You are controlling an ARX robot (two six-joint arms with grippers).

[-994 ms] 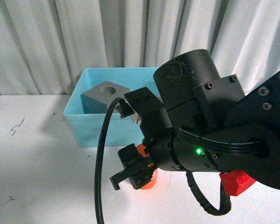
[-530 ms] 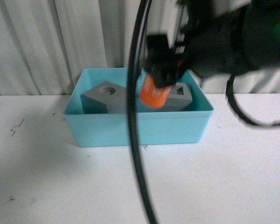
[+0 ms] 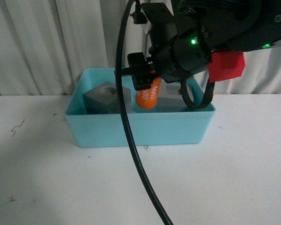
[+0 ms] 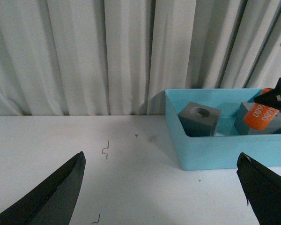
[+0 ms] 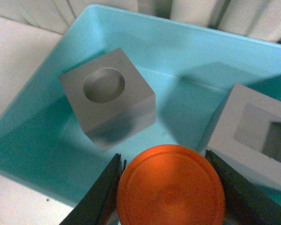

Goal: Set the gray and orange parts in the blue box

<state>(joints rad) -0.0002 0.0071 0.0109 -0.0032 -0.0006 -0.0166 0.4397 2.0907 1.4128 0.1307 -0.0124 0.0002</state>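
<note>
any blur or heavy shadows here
Front view: sharp, right arm a dark mass against the pale curtain. Left wrist view: blue box crisp, near jaws soft-edged silhouettes. Right wrist view: orange cylinder close and soft; gray cubes shadow the box floor.

White table: surface level, matte, with a dark squiggle mark near its left edge and a smaller speck nearer the camera. Pleated white curtain: hangs along the table's far edge, covering the whole background.
</note>
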